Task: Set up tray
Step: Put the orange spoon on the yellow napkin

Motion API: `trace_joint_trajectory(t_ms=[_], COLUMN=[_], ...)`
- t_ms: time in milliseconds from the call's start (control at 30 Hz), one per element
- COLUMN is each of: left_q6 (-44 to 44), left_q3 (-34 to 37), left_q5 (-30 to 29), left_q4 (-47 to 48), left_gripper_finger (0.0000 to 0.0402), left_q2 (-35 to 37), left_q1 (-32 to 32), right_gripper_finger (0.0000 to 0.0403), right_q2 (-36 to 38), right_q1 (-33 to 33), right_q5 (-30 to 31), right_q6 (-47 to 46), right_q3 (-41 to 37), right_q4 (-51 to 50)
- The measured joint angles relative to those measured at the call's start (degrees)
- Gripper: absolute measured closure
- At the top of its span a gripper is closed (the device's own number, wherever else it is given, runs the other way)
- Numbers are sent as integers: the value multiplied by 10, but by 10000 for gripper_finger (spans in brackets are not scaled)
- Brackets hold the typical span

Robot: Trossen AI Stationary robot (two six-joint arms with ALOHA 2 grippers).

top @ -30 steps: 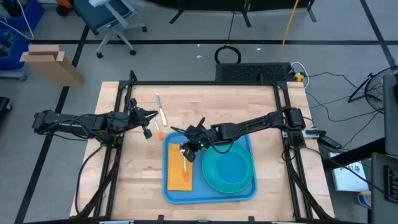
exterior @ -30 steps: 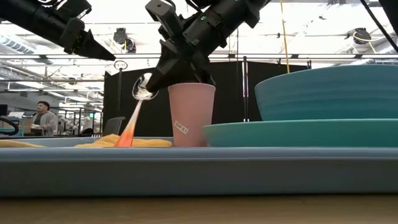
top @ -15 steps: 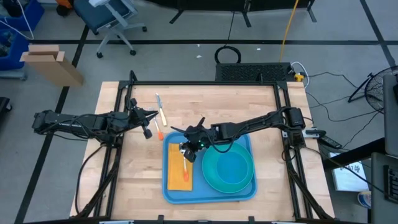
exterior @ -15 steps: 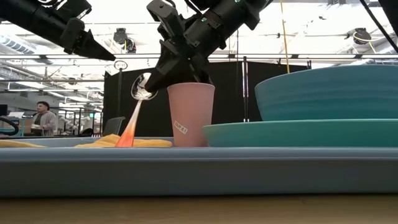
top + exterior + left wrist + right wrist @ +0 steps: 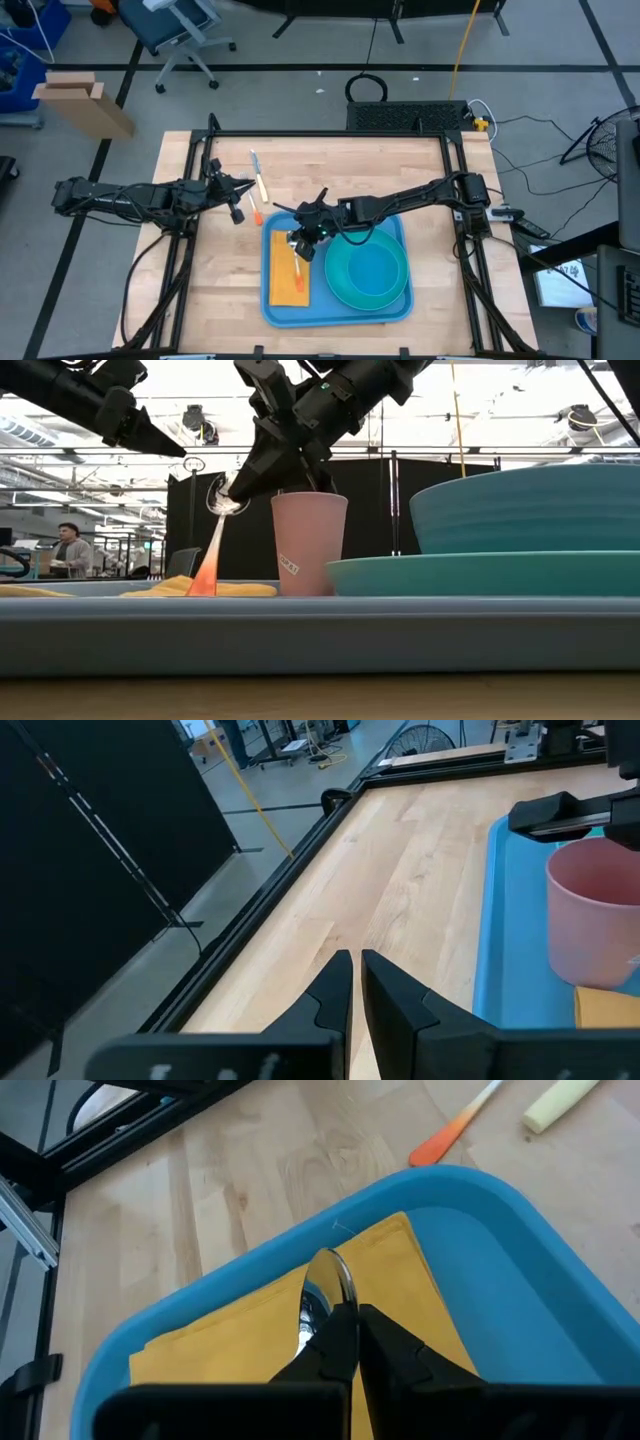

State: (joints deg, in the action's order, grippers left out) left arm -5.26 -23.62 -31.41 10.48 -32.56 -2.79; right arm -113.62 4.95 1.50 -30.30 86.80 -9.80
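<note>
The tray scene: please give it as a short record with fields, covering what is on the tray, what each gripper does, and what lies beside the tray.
tray: blue, on the wooden table
on tray: yellow napkin, pink cup, teal bowl on a teal plate
right gripper: fingers shut on the spoon, its orange handle end resting on the napkin
left gripper: fingers shut, empty, raised above the table left of the tray
off tray: two utensils on the table

In the right wrist view the spoon [image 5: 325, 1295] shows only its bowl; the handle is hidden behind the right gripper [image 5: 345, 1342]. At three o'clock in the left wrist view, the frame edge cuts off the pink cup [image 5: 595, 910] and tray [image 5: 500, 935].
</note>
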Motion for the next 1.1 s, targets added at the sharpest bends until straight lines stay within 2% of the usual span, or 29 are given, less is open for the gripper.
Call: trace_joint_trajectory(t_ms=[400, 667, 800, 967, 1100], left_q6=[0, 0, -2, -4, -5], left_q3=[0, 0, 0, 0, 0], left_q5=[0, 0, 0, 0, 0], left_q4=[0, 0, -1, -8, -10], left_gripper_finger=[371, 371, 371, 371, 371], left_q2=[0, 0, 0, 0, 0], left_q1=[0, 0, 0, 0, 0], right_gripper_finger=[403, 403, 403, 403, 403], right_q2=[0, 41, 39, 31, 31], right_q1=[0, 11, 12, -3, -18], right_q5=[1, -3, -50, -121, -142], right_q6=[9, 15, 40, 124, 158], right_q3=[0, 2, 24, 58, 64], right_q4=[7, 27, 0, -66, -49])
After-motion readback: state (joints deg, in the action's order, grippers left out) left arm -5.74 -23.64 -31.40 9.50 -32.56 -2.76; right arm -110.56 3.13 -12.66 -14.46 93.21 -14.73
